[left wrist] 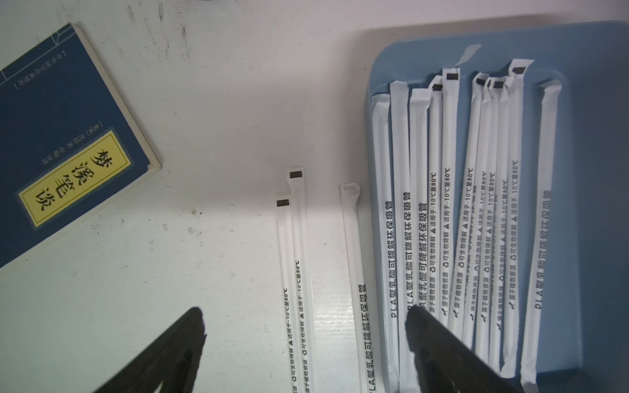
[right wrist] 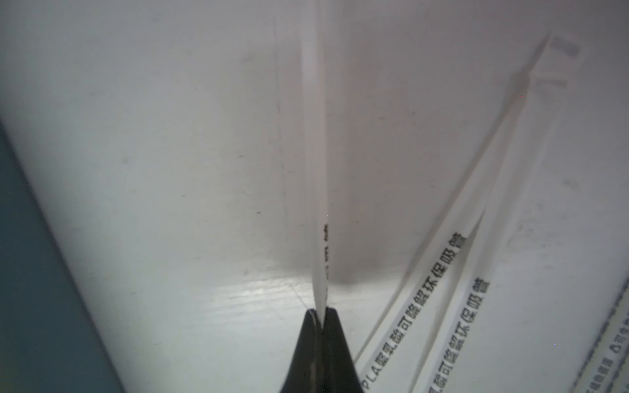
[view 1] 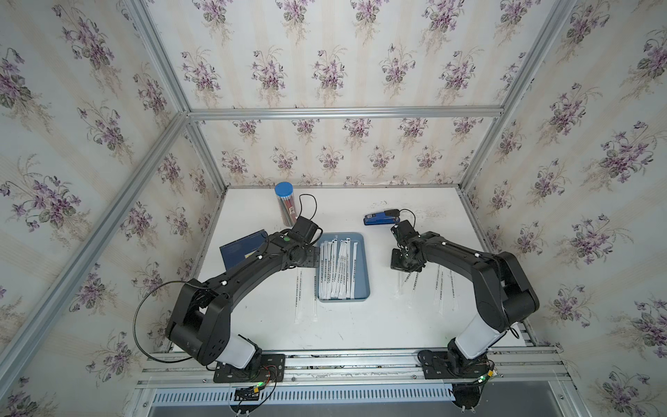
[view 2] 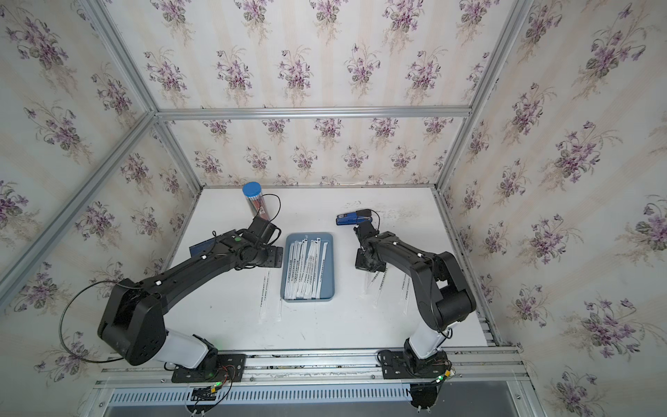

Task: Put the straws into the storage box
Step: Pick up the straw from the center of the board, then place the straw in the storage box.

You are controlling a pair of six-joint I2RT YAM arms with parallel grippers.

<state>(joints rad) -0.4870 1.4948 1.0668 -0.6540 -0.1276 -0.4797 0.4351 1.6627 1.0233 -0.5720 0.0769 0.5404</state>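
Right gripper (right wrist: 320, 314) pinches one straw (right wrist: 315, 136), so pickup is in hand; next it should lift and carry it to storage box (right wrist: 27, 272) beside; left gripper (left wrist: 304, 311) stands wide

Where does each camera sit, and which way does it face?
Both top views: high over the front edge, looking down at the table; the left arm and right arm show whole.
Left wrist: above the table, facing down at the storage box, loose straws and navy book; the open left gripper shows.
Right wrist: low, looking along the held straw in the shut right gripper.
Shared: top and left wrist views both show the storage box.
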